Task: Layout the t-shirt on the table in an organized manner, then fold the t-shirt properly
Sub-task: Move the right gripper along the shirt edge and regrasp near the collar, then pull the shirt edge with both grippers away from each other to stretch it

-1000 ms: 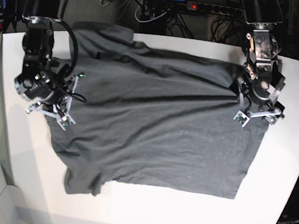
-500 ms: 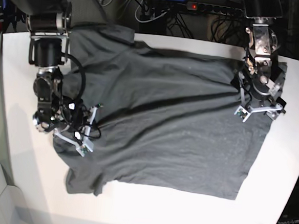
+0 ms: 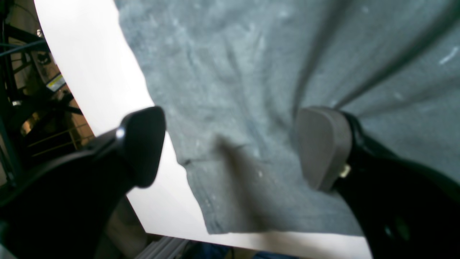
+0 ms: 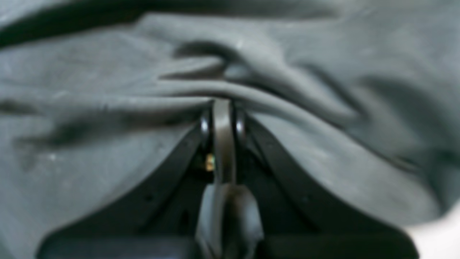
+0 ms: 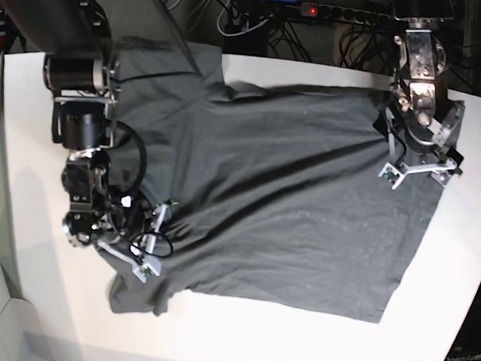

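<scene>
Right gripper (image 4: 222,108) clamped on a bunched fold of the t-shirt (image 5: 288,209). Left gripper (image 3: 230,144) spread wide, holding nothing, cloth between and beneath its fingertips on the table (image 5: 30,240). Risk: one-sided tugging dragging fresh wrinkles.

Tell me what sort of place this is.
Probably a robotics lab or workshop: a white table carrying a grey t-shirt, two robot arms over it, and a power strip among tangled cables behind.
</scene>
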